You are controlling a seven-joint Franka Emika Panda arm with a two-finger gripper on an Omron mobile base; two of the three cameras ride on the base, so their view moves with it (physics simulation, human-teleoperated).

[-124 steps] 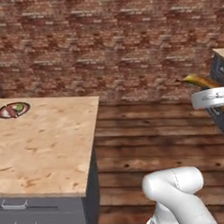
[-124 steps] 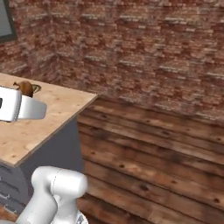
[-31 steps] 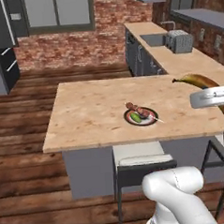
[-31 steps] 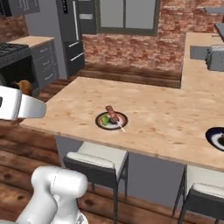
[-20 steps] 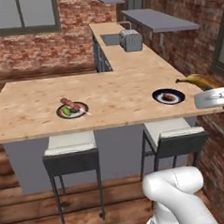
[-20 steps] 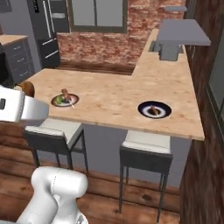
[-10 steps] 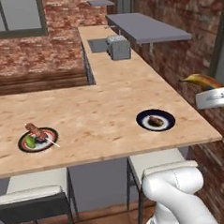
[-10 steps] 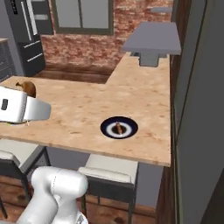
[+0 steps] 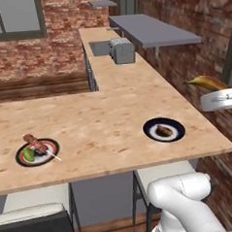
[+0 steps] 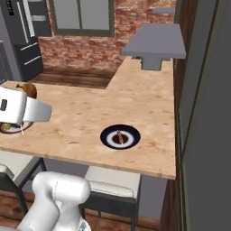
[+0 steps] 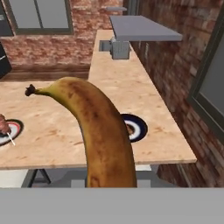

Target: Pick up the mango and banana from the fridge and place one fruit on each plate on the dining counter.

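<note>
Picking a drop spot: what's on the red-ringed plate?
The red-ringed plate holds a reddish-brown meat skewer and a small yellow-green mango. Under them, the plate's centre is covered.

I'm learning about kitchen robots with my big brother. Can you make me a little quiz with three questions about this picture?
1. True or false: the gripper is holding the banana.
2. Which food already lies on the left plate with the red ring, beside the meat skewer? A) a toaster B) the mango C) a spoon
3. Fill in: the right plate holds a small brown ____ and sits on the dining counter.

Key
1. True; the banana sticks up from the shut gripper.
2. B
3. lump
</note>
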